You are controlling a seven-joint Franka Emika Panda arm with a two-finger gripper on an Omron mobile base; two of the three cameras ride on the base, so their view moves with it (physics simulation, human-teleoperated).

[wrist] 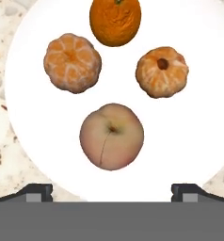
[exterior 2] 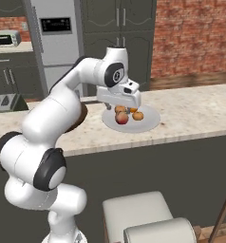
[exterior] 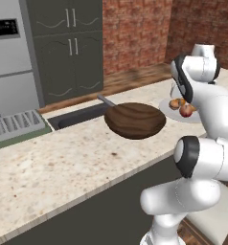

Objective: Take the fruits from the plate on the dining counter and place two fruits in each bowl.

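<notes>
Four fruits remain on the plate (wrist: 189, 84), none yet moved. Desk (exterior: 63, 162), beige speckled stone: carries all items. Wooden bowl (exterior: 135, 119), dark brown, just beside the plate: appears empty. Plate, pale, round: holds an orange (wrist: 115, 20), two peeled tangerines (wrist: 72, 62), and a peach-toned fruit (wrist: 112, 136) nearest the hand. Fingers (wrist: 112, 192): spread fully wide, holding nothing, poised directly above the plate. Judged progress: nothing placed; all transfers outstanding.

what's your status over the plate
Gripper open, holding nothing, above the plate. Four fruits on it, peach nearest the fingertips. Wooden bowl has no fruit. Nothing in the way.
</notes>
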